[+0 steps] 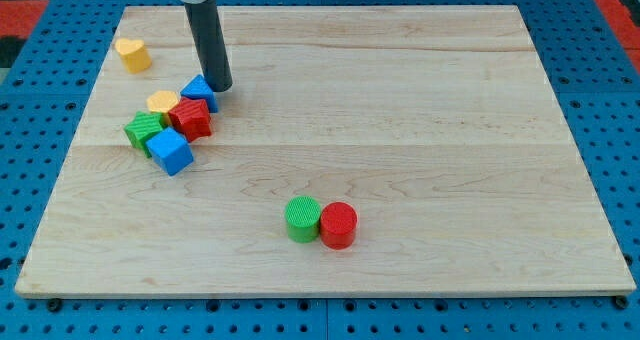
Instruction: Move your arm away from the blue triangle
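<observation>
The blue triangle [199,92] lies at the upper left of the wooden board [400,130], at the top right of a cluster of blocks. My tip [220,87] is the lower end of a dark rod coming down from the view's top. It stands right against the blue triangle's right side, touching or nearly touching it. Below the triangle in the cluster are a red block [190,118], a yellow block [162,103], a green block [146,132] and a blue cube [171,151].
A yellow heart-shaped block [132,54] sits alone near the board's top left corner. A green cylinder [303,219] and a red cylinder [338,225] stand side by side, touching, at the lower middle. Blue pegboard surrounds the board.
</observation>
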Robot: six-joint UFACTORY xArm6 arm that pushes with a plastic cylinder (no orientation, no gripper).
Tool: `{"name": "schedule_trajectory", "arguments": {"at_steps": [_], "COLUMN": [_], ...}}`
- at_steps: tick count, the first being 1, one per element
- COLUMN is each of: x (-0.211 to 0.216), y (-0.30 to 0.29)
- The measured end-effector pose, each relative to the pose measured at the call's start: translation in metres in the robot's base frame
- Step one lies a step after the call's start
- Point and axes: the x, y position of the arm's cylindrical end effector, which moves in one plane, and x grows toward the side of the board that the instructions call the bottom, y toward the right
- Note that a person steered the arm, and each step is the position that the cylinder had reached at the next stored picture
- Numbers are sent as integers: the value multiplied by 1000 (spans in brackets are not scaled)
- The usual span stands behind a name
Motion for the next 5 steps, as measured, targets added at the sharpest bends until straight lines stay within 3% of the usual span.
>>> {"name": "schedule_trajectory", "arguments": {"at_steps": [2, 3, 4, 5], "x": [0, 8, 54, 132], "y": [1, 77, 145, 195]}}
